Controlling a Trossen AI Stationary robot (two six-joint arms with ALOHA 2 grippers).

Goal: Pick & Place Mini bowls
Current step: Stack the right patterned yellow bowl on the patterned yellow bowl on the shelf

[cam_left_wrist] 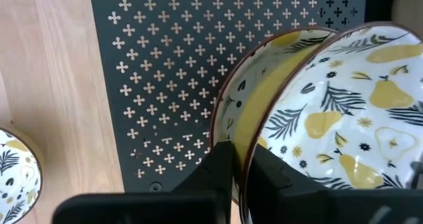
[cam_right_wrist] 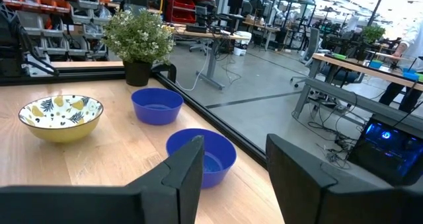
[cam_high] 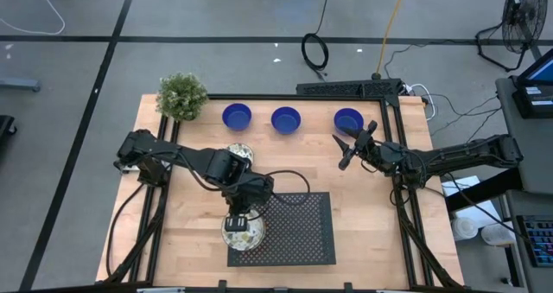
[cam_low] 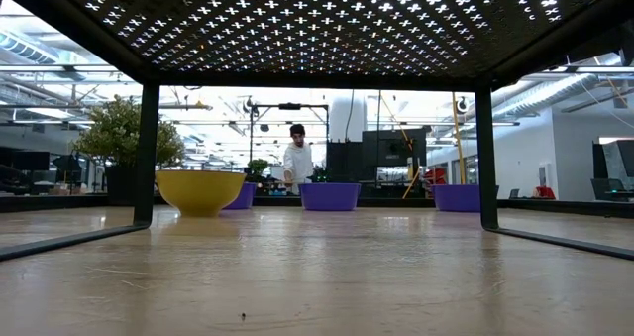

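Here the left end effector (cam_left_wrist: 241, 178) clamps the rim of a pear-patterned bowl (cam_left_wrist: 344, 118) over the perforated rack (cam_left_wrist: 178, 72); the right end effector (cam_right_wrist: 231, 164) hangs released above a blue bowl (cam_right_wrist: 215, 154).

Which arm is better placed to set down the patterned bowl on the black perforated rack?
Left. The left end effector already grips the patterned bowl by its rim over the black rack. The right end effector is open near a blue bowl, far from it.

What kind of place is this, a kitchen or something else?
Probably a robotics lab or workshop, not a kitchen: red parts bins, rows of workbenches and loose floor cables surround the wooden table.
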